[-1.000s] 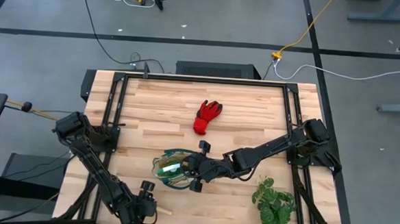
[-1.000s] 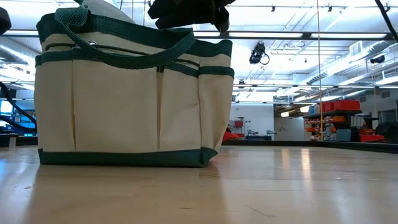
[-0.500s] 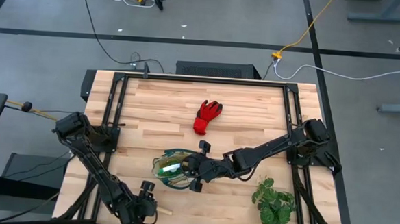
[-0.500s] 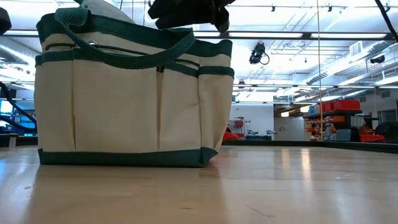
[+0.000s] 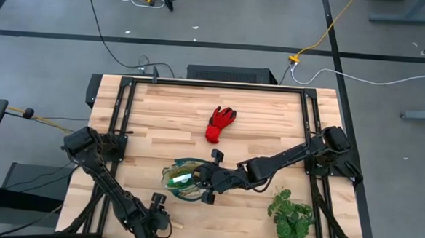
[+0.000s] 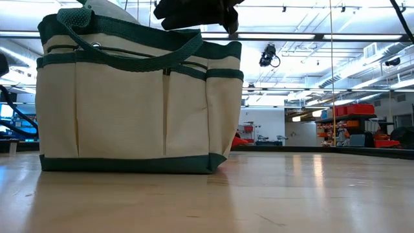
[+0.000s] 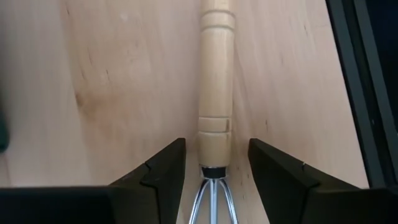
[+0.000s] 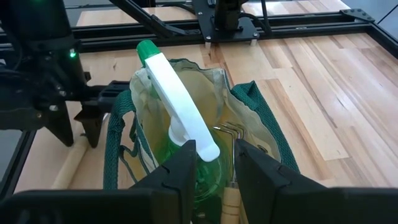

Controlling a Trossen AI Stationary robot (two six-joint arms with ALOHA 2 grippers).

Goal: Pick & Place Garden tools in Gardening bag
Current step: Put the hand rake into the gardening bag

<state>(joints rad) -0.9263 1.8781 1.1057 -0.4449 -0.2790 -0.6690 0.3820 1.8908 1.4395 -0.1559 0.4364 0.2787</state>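
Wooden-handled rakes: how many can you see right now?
2. One wooden-handled metal rake lies on the table between the open left gripper fingers; another sits inside the cream canvas bag. More could be hidden inside.

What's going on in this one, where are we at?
The robot is packing garden tools into the gardening bag. The right gripper holds the spray bottle over the open bag, where a rake already sits. At the table's front edge, the left gripper has its jaws open on either side of a second rake lying on the wood. The red glove is still out.
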